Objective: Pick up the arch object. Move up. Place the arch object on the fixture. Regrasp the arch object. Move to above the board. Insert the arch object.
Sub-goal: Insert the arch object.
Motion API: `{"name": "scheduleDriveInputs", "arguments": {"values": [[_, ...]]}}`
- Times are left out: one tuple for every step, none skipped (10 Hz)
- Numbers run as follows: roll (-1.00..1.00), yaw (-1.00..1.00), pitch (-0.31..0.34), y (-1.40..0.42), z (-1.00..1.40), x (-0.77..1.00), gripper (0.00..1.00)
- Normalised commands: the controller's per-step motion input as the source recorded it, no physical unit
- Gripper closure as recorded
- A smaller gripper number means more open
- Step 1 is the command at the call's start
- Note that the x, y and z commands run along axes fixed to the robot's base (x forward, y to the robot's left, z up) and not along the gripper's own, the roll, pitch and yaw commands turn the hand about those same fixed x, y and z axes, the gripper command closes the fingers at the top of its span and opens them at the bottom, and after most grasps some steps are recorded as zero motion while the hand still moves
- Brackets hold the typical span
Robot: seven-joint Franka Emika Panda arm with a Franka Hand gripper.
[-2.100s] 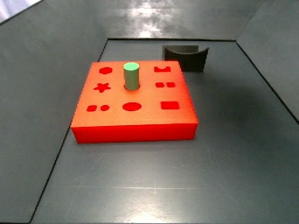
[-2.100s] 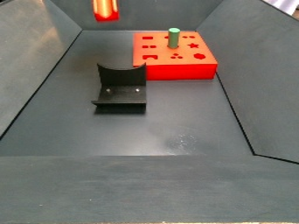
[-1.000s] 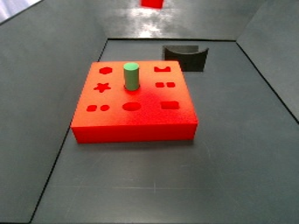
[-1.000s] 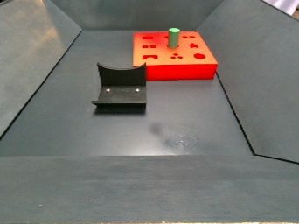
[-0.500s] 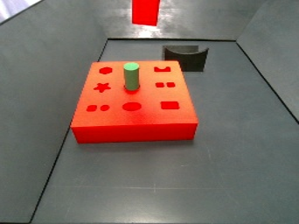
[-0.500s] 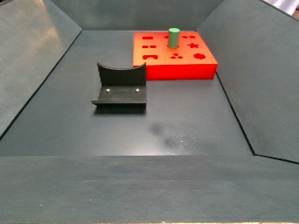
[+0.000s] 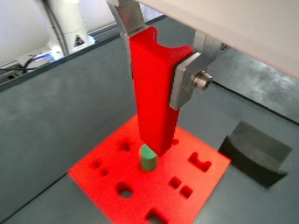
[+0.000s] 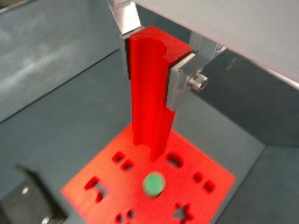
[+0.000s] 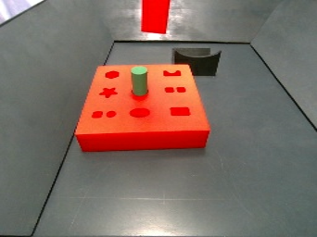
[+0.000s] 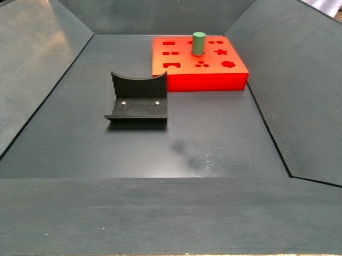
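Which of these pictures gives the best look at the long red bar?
A wrist view: the arch object shows full length with its notched end, shut in the gripper. A side view catches only its lower part; another side view misses it.

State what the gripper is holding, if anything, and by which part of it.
The gripper holds the arch object by its upper end. The bar hangs upright, high above the board.

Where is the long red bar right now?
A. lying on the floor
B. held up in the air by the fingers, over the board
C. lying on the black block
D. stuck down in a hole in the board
B. In both wrist views the gripper has its fingers clamped on the upright arch object, hanging above the board, while the fixture sits bare.
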Motion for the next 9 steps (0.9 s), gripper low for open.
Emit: {"name": "scheduleDriveInputs", "arguments": {"values": [[0.00, 0.09, 0.079, 0.88, -0.38, 0.23, 1.00], [0.00, 0.08, 0.069, 0.85, -0.40, 0.30, 1.00], [-0.01, 0.09, 0.036, 0.82, -0.51, 0.34, 1.00], [-0.13, 0.12, 0.000, 0.75, -0.83, 0.51, 1.00], [-0.05, 0.21, 0.000, 0.43, -1.00, 0.61, 1.00], [-0.04, 0.28, -0.020, 0.29, -1.00, 0.60, 1.00], [0.00, 0.18, -0.014, 0.02, -0.84, 0.48, 1.00], [-0.06, 0.00, -0.003, 0.02, -0.57, 0.22, 1.00], [-0.07, 0.00, 0.000, 0.12, -0.41, 0.06, 1.00]]}}
